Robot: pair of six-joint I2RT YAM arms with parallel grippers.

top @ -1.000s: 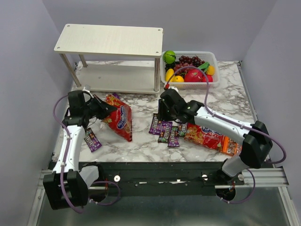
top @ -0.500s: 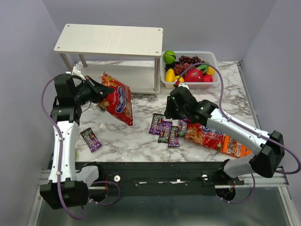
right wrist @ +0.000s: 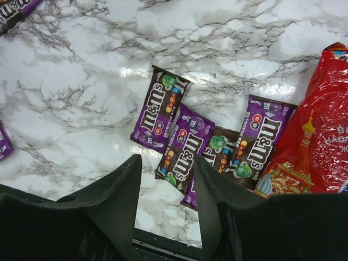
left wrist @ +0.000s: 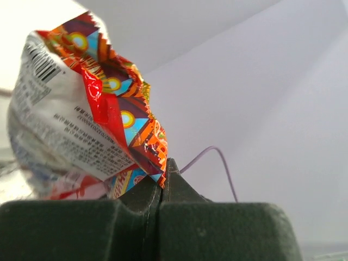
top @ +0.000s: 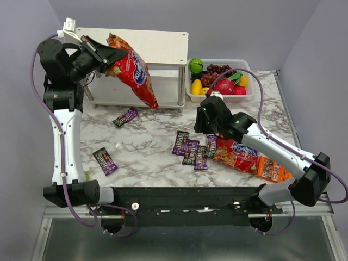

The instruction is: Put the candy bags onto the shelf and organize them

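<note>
My left gripper [top: 109, 56] is shut on the corner of a large red candy bag [top: 133, 73], which hangs tilted in front of the white two-tier shelf [top: 147, 46], at the level of its top board. In the left wrist view the bag's crimped edge [left wrist: 155, 163] is pinched between the closed jaws. The second red bag [top: 247, 157] lies flat on the table at the right. My right gripper [top: 204, 120] is open and empty above several small purple packets [right wrist: 185, 147] beside that bag [right wrist: 315, 147]. Two more packets [top: 125, 116] [top: 105, 161] lie at the left.
A white basket of fruit [top: 220, 81] stands at the back right beside the shelf. The marble table [top: 152, 157] runs to a black rail at the near edge. Grey walls close in left, right and back.
My left arm has lifted the red bag off the table up to the shelf's top board, uncovering a packet beneath. My right gripper has shifted right and back above the packets.
</note>
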